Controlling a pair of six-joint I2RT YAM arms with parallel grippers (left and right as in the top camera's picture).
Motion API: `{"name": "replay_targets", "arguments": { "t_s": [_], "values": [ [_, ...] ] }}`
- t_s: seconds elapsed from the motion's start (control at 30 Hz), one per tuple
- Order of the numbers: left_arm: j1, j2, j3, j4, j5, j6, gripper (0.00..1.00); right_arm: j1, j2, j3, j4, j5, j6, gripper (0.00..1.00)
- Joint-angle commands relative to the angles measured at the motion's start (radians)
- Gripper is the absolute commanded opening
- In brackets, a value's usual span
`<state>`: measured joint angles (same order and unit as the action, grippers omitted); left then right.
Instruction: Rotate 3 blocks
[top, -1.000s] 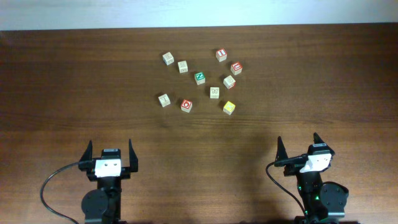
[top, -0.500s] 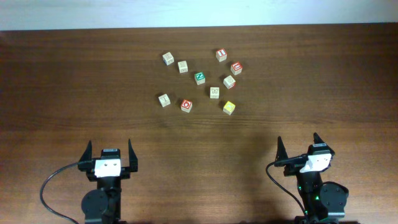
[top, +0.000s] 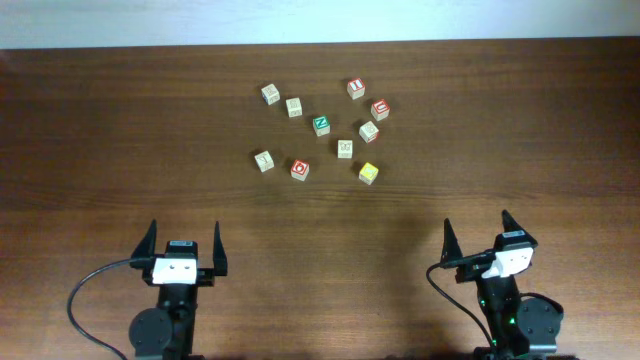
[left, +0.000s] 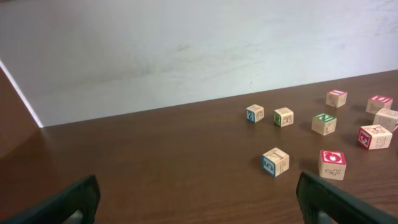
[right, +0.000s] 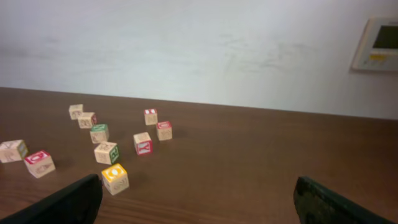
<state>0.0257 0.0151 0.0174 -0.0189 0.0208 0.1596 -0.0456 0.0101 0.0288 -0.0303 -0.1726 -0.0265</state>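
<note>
- Left wrist view: the left gripper (left: 196, 190) is cut off by the bottom edge; only two dark tips show.
- Right wrist view: the right gripper (right: 198, 190) is cropped likewise.
- Left wrist view: the far-right block (left: 387, 118) is clipped by the right edge.
- Right wrist view: the wall panel (right: 378, 43) is cut by the right edge; its screen is unreadable.
- Overhead view: marks on the pale wood block (top: 264, 160) and the yellow block (top: 369, 172) are too small to read.

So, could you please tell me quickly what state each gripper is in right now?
Left gripper: open, holding nothing.
Right gripper: open, holding nothing.
</note>
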Motion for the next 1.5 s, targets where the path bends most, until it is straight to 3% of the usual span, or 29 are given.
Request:
{"name": "replay_targets", "arguments": {
  "t_s": [0.0,0.33,0.57,0.83,0.97,1.07,1.2,1.4,1.47],
  "values": [
    [0.003,0.035,0.054,-0.001,0.026,-0.016,0.99,-0.007,-0.004,0.058,-0.015,-0.030,0.001,0.98],
    [0.003,0.329,0.240,-0.002,0.029,-0.016,0.99,-0.007,0.143,0.256,-0.063,-0.102,0.000,0.98],
    [0.003,0.591,0.407,-0.080,0.092,-0.011,0.99,-0.007,0.561,0.478,-0.082,-0.244,0.001,0.98],
    [0.003,1.050,0.754,-0.269,0.159,0.004,0.99,-0.007,1.059,0.881,-0.357,-0.247,0.001,0.98],
    [0.003,1.294,0.991,-0.449,0.171,0.015,0.99,0.016,1.294,1.090,-0.536,-0.290,0.001,0.98],
    [0.003,1.444,1.148,-0.584,0.171,0.015,0.99,0.101,1.442,1.166,-0.557,-0.288,0.001,0.98],
    [0.003,1.547,1.209,-0.671,0.224,0.014,0.99,0.204,1.619,1.208,-0.531,-0.288,0.076,0.98],
    [0.000,1.552,1.209,-0.691,0.275,0.014,0.99,0.230,1.680,1.207,-0.466,-0.348,0.101,0.98],
    [0.000,1.552,1.209,-0.690,0.298,0.013,0.99,0.235,1.680,1.208,-0.459,-0.263,0.228,0.99]
  ]
}}
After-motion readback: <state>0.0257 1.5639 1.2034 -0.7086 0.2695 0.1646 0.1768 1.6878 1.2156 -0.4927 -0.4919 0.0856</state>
